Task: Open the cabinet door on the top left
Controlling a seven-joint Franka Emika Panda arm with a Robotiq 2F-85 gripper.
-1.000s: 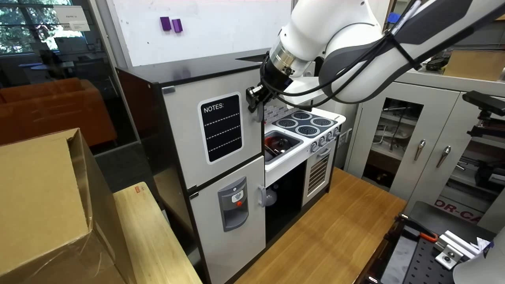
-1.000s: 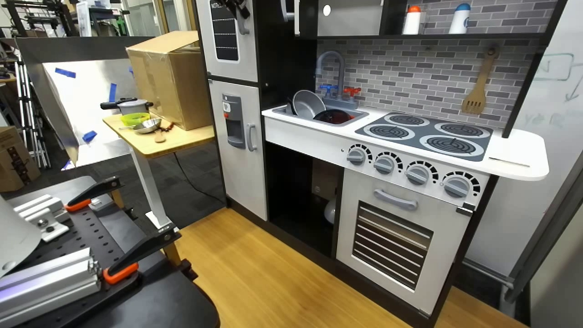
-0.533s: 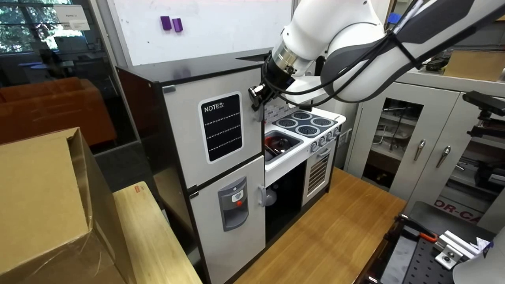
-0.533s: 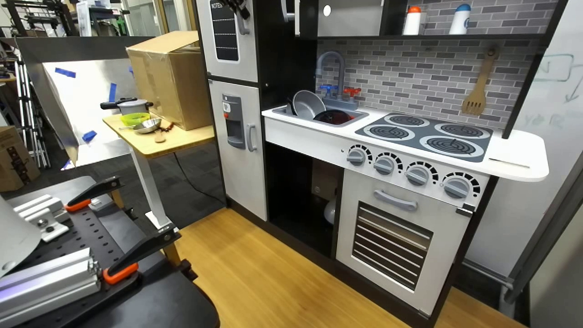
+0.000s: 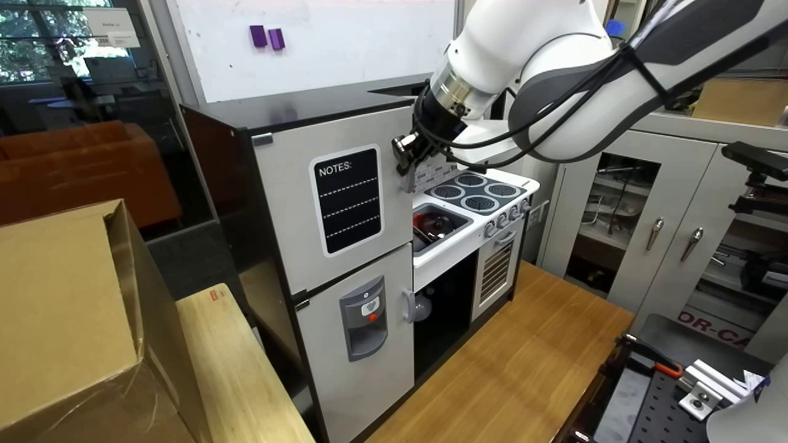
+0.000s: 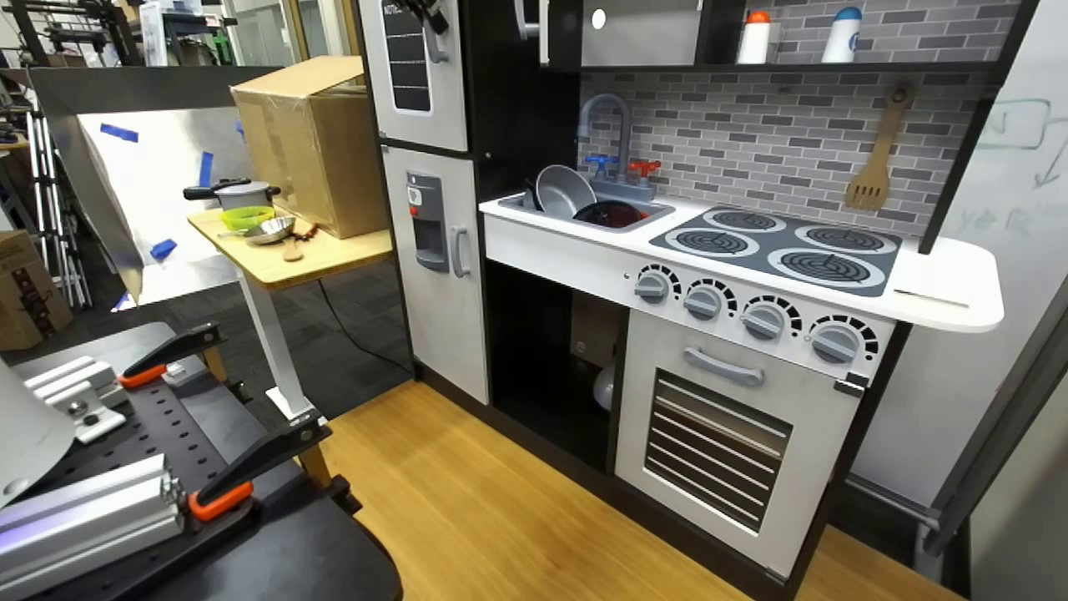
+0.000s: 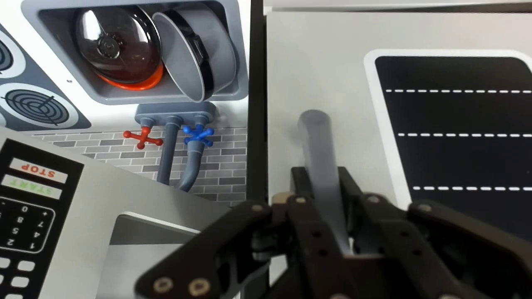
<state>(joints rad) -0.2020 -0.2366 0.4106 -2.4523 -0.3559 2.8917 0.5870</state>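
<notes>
While the claw (image 7: 325,181) is squeezing the grey handle (image 7: 318,133) between 2 fingers (image 7: 299,179), the NOTES door (image 5: 335,200) is sitting top left on the toy kitchen (image 6: 551,242) | grab: looking done | door: maybe peeking open a crack | big pull: waiting

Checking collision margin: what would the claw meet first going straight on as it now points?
Probably the white, roughly square door with the black NOTES panel: its face lies behind the vertical grey handle the claw grips. Gap depth unclear.
</notes>
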